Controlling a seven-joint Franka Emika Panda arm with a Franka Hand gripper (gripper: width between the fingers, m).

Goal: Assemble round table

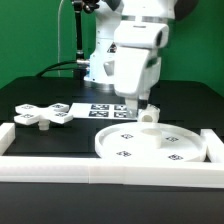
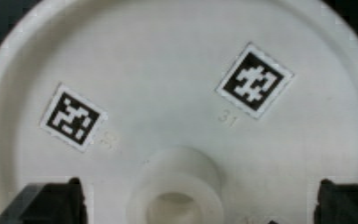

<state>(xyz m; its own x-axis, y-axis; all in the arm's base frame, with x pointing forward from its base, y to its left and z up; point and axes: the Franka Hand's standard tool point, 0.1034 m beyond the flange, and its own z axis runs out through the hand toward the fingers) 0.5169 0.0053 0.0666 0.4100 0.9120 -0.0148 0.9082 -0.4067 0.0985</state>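
The large rimmed white disc (image 1: 150, 145) lies flat on the table at the exterior view's right, tags facing up; it fills the wrist view (image 2: 158, 90). The short cylindrical post (image 1: 150, 117) stands upright at the middle of the disc. In the wrist view the post (image 2: 172, 190) shows from above, with a hollow top. My gripper (image 1: 149, 112) hangs right over it, open. Its dark fingers (image 2: 51, 205) stand wide on either side of the post without touching it; the gripper's middle (image 2: 197, 205) is on the post. The lobed cross-shaped piece (image 1: 45, 114) lies flat at the exterior view's left.
The marker board (image 1: 103, 108) lies behind the disc near the arm's base. White border rails run along the front (image 1: 100, 172), the left (image 1: 6, 135) and the right (image 1: 212, 145) of the black work surface.
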